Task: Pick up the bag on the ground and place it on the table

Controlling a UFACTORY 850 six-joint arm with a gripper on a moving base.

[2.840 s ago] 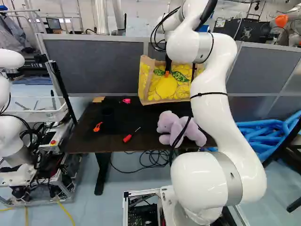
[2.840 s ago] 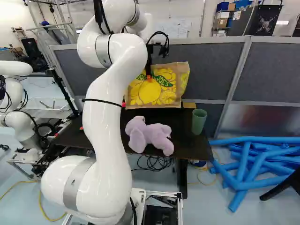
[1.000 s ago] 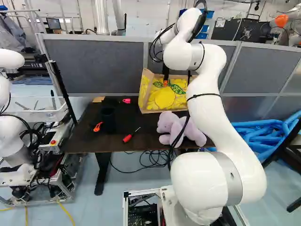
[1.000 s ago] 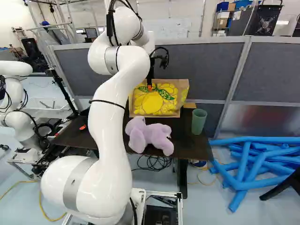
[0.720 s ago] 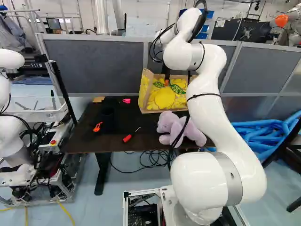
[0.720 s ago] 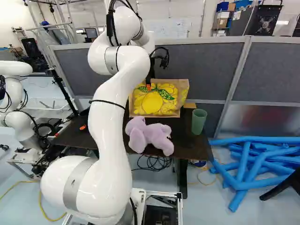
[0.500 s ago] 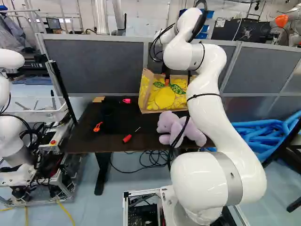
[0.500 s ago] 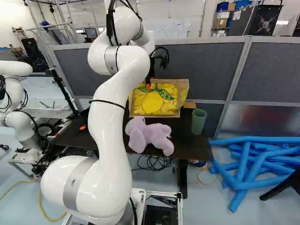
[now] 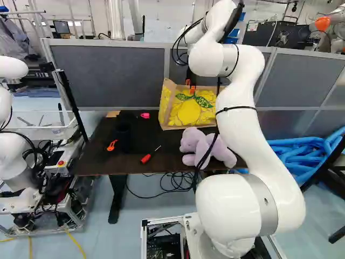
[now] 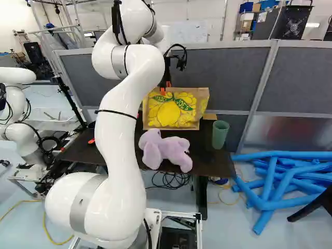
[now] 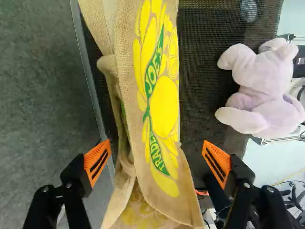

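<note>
Bag [image 9: 188, 112] on table [image 9: 110, 162]; jaws parted, apparently above it

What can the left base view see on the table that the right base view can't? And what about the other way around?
Only the left base view: the red screwdriver, lying near the table's front edge.
Only the right base view: the green cup, standing beside the purple stuffed toy.
Both: that toy, the yellow-printed bag on the dark table, and the end effector at the bag's top.
</note>
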